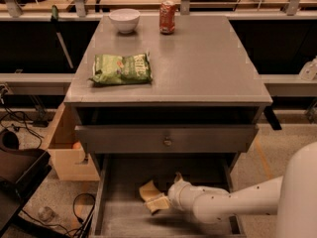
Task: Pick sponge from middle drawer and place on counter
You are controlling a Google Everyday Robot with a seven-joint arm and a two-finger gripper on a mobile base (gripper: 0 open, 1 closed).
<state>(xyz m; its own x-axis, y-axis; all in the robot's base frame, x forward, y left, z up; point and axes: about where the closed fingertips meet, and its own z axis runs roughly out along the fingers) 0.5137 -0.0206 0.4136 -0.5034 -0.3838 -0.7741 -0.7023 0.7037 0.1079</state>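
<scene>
High front cam, gripper (158,202) btm-ctr.

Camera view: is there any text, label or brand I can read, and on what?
Green chip bag: printed, but too blurred to read.
Red can: label too blurred to read.
No other text shows.
The gripper sits low in the middle drawer, by the sponge.

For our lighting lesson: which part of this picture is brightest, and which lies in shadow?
Camera view: the flat grey wooden counter is evenly lit; the open grey middle drawer lies dimmer, where the white robot's gripper sits by the thin tan sponge.
</scene>
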